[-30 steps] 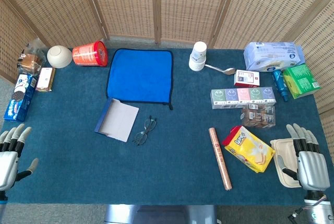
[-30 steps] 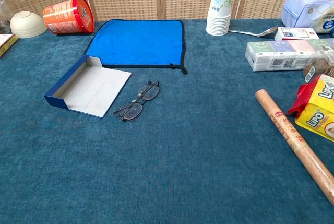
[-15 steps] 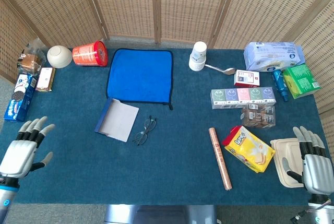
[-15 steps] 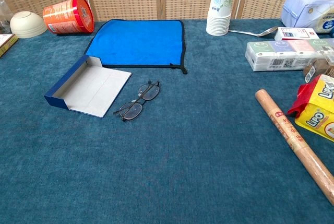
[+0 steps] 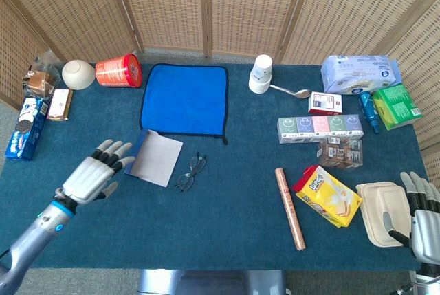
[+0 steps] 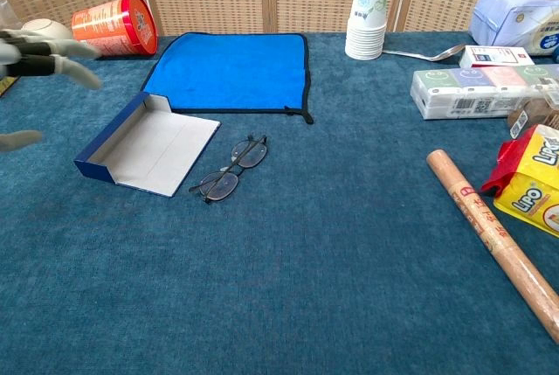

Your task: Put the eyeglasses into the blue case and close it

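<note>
The left hand (image 5: 93, 175) is hovering over the worktop (image 5: 227, 233) with its fingers (image 5: 110, 150) spread apart, holding nothing. Just right of those fingertips the blue case (image 5: 154, 158) is lying open, lid flat. The eyeglasses (image 5: 190, 172) are resting folded just beside the case's right edge. Far right, the right hand (image 5: 425, 216) is sitting at the worktop's edge, fingers (image 5: 412, 186) extended and empty, beside a beige container (image 5: 382, 210).

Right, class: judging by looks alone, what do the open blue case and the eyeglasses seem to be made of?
Blue case: probably card or stiff board, matte; flat panels, sharp folds, pale lining. Eyeglasses: thin dark frame, likely metal wire, with clear lenses; glass or plastic cannot be told.
</note>
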`<state>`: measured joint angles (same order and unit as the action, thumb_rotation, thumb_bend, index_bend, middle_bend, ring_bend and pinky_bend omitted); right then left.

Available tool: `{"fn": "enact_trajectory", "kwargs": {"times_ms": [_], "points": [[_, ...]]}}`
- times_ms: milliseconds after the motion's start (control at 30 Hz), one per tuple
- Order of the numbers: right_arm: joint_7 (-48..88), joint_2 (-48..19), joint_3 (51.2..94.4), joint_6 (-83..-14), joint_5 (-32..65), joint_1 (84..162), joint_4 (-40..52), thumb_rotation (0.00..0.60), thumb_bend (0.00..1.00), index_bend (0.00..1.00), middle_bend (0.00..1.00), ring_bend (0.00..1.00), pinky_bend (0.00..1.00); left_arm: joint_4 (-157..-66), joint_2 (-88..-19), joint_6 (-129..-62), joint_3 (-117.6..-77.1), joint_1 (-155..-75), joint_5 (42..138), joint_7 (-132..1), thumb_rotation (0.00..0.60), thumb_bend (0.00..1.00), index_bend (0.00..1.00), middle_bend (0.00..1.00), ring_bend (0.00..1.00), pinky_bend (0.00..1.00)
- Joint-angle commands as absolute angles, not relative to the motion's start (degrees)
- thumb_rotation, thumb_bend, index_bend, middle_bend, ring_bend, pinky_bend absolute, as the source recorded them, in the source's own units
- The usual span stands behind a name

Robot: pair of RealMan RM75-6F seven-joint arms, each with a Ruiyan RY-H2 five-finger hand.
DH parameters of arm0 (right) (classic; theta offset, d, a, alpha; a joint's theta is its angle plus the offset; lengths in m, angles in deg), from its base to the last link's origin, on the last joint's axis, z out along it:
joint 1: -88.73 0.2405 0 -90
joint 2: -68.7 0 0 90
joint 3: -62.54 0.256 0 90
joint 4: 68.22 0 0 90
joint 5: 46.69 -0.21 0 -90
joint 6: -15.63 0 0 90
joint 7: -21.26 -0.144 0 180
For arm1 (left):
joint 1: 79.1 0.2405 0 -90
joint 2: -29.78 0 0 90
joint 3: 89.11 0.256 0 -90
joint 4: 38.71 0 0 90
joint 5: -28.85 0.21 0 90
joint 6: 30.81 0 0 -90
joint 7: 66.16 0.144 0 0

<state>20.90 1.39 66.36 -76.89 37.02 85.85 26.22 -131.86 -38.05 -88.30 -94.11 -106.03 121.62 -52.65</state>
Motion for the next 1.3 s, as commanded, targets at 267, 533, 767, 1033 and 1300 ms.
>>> {"fn": "enact_trajectory", "kwargs": {"times_ms": [267,533,767,1033,1300], "points": [[20.85,2.52,66.69,-79.12,36.46,84.16,27.25,0.600,0.38,0.00,0.04,0.00,0.05,-119.96,-49.22,-82.05,-96.01,-116.40,124.77,-52.53,0.600,0.38,0.11,0.00,0.00,0.00],[20.03,3.42,67.02,-82.06,36.09,82.04,27.45,0.600,0.38,0.00,0.04,0.00,0.05,-112.73,-54.82,-79.36,-95.26,-122.21,126.51,-56.87,0.600,0.38,0.12,0.00,0.00,0.00],[19.67,3.94,67.06,-83.28,35.80,80.79,27.54,0.600,0.38,0.00,0.04,0.00,0.05,-109.31,-57.63,-77.33,-94.00,-125.84,127.83,-56.66,0.600,0.38,0.12,0.00,0.00,0.00],[19.86,3.94,67.36,-84.27,35.82,79.97,27.76,0.600,0.38,0.00,0.04,0.00,0.05,-105.44,-61.00,-75.87,-92.79,-129.05,128.55,-54.69,0.600,0.38,0.09,0.00,0.00,0.00],[19.73,4.26,67.63,-85.01,35.71,79.19,27.93,0.600,0.38,0.00,0.04,0.00,0.05,-102.85,-63.06,-75.96,-91.84,-130.48,128.24,-53.27,0.600,0.38,0.08,0.00,0.00,0.00]]}}
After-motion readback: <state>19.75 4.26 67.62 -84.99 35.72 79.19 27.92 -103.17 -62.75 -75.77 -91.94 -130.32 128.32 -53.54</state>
